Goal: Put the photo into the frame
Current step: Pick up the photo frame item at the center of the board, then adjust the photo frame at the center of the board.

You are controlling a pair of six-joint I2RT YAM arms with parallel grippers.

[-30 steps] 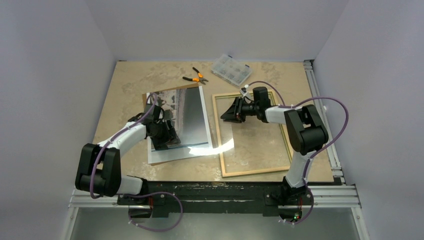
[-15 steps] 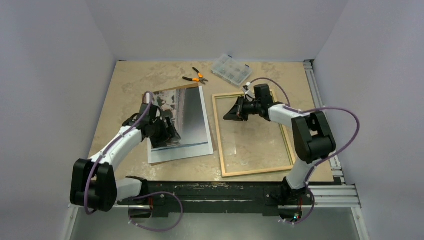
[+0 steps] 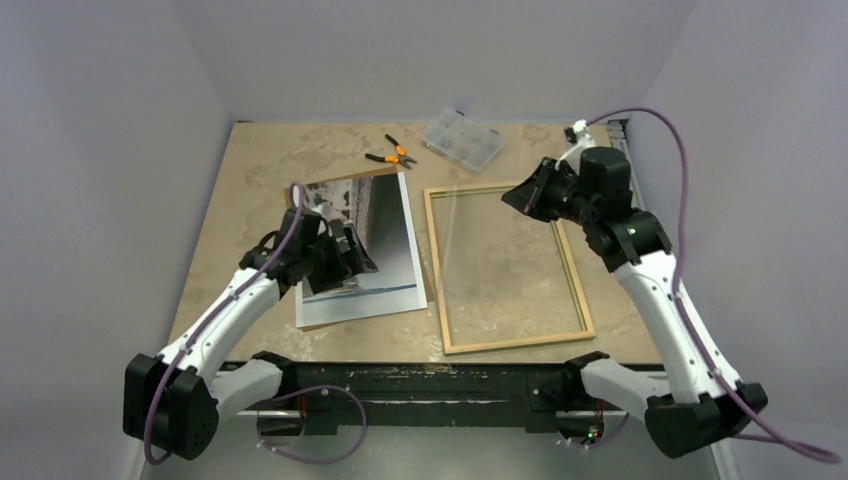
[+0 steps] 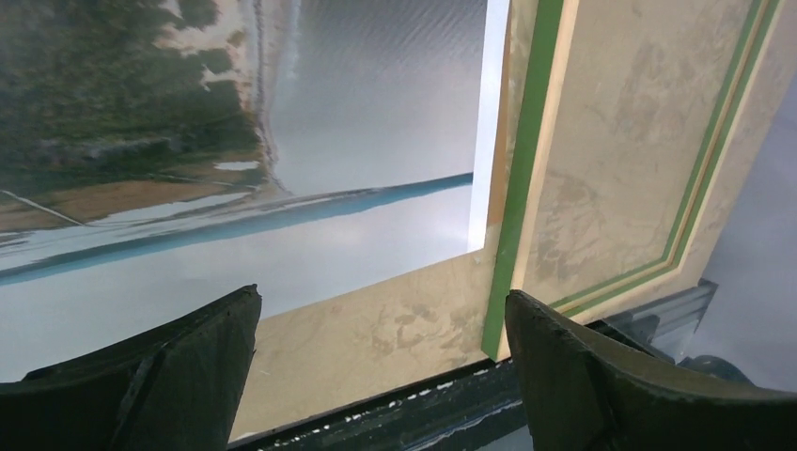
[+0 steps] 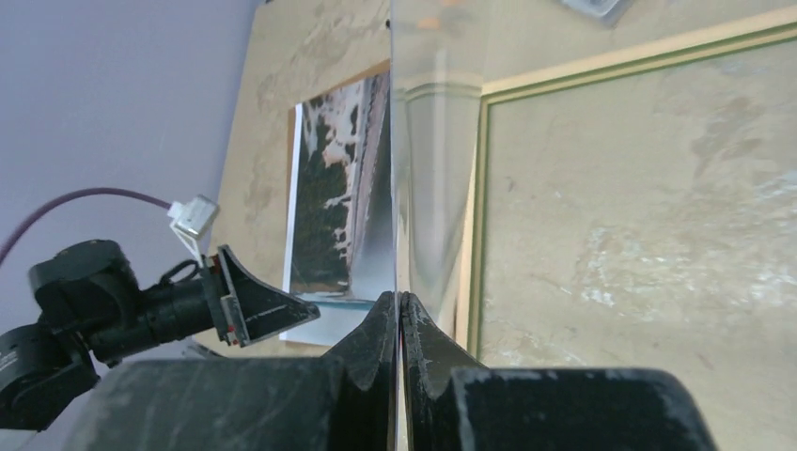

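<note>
The photo [image 3: 385, 245], a dark grey-and-white print, lies face up left of centre on a brown backing sheet. To its right the frame [image 3: 436, 270] lies with its pale wood back up; its green edge [image 4: 523, 178] shows in the left wrist view beside the photo [image 4: 329, 141]. My left gripper [image 3: 345, 258] hovers over the photo's left part, and my left gripper [image 4: 381, 310] is open with nothing between its fingers. My right gripper [image 3: 518, 195] is raised above the frame's far right corner. In the right wrist view my right gripper [image 5: 399, 303] is shut on the edge of the clear pane [image 5: 428, 188], which is seen edge-on.
The brown backing sheet [image 3: 345, 181] sticks out beyond the photo at the far and near ends. Orange-handled pliers [image 3: 392, 155] and a clear plastic parts box [image 3: 462, 140] lie at the back of the table. A metal rail [image 3: 640, 190] runs along the right edge.
My right arm has lifted and swung back to the right, its jaws closing on the clear pane and raising it off the frame. My left gripper has opened wider over the photo.
</note>
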